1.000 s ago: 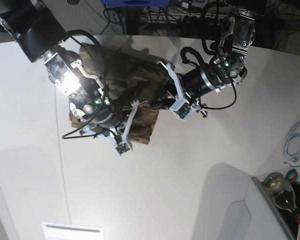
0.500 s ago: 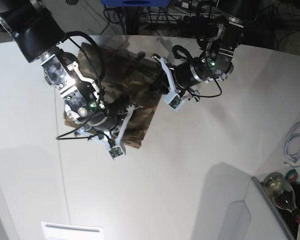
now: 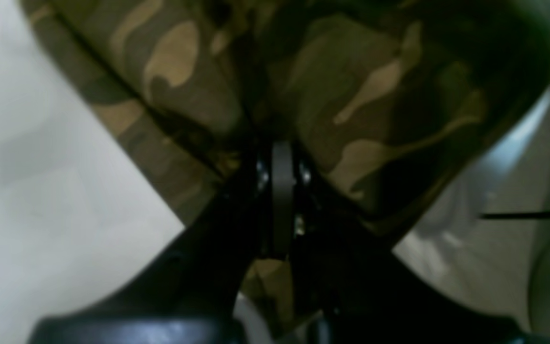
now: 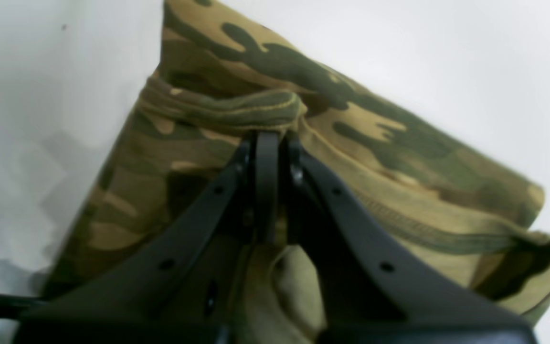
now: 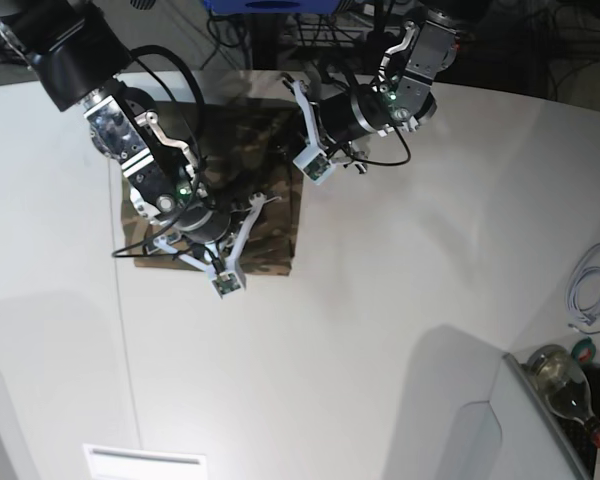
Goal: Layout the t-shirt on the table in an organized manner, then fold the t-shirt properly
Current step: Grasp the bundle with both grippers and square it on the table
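Note:
The camouflage t-shirt (image 5: 265, 215) lies as a folded, roughly square bundle on the white table (image 5: 380, 300), toward its far left. My left gripper (image 3: 280, 160) is shut on a fold of the cloth, which bunches up around the fingers. My right gripper (image 4: 268, 138) is shut on a stitched hem of the t-shirt (image 4: 375, 143), with layers spread flat beyond it. In the base view both arms lean over the bundle: the left arm (image 5: 365, 105) from the back right, the right arm (image 5: 150, 165) from the left. They hide much of the cloth.
A glass bottle (image 5: 565, 385) and a grey box (image 5: 525, 430) sit at the front right corner. A coiled white cable (image 5: 592, 290) lies at the right edge. A white paper label (image 5: 145, 462) rests near the front edge. Tangled cables and gear stand behind the table.
My left arm has swung toward the table's back edge, dragging its side of the t-shirt with it; my right gripper has moved only a little. The cloth has turned from a slanted shape to a squarer bundle. Both grips have held.

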Motion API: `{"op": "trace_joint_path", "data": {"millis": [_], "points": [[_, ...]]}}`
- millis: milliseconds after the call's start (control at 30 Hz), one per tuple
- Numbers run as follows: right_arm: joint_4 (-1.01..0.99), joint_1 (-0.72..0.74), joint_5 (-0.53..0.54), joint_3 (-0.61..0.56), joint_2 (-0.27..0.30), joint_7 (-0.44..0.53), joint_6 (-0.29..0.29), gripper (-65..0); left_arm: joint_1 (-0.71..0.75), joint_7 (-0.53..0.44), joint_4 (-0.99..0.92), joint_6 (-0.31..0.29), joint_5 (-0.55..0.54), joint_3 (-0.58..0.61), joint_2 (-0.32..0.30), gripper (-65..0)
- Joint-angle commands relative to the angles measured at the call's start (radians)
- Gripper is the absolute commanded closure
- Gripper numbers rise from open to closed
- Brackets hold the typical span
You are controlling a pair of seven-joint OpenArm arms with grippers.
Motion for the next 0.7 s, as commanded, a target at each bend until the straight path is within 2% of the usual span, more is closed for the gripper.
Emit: {"op": "trace_joint_path", "data": {"millis": [0, 200, 400, 467, 600, 667], "points": [[0.033, 0.023, -0.008, 0.004, 0.000, 0.030, -0.007, -0.9, 0.019, 0.047, 0.003, 0.000, 0.034, -0.001, -0.007, 0.0], [-0.039, 0.026, -0.008, 0.004, 0.000, 0.059, -0.007, -0.9, 0.028, 0.047, 0.006, 0.000, 0.033, -0.007, -0.021, 0.0], [-0.001, 0.004, -0.008, 0.006, 0.000, 0.062, -0.007, -3.2, 0.031, 0.055, 0.132, 0.000, 0.034, -0.090, -0.018, 0.0], [0.073, -0.020, -0.008, 0.030, 0.000, 0.062, -0.007, -11.0, 0.031, 0.055, 0.167, 0.000, 0.039, -0.110, -0.021, 0.0], [0.220, -0.086, -0.008, 0.156, 0.000, 0.056, -0.007, -36.6, 0.031, 0.055, 0.189, -0.003, 0.040, -0.177, -0.022, 0.0], [0.261, -0.112, -0.008, 0.238, 0.000, 0.030, -0.015, -45.2, 0.033, 0.055, 0.190, -0.005, 0.040, -0.209, -0.022, 0.0]]}}
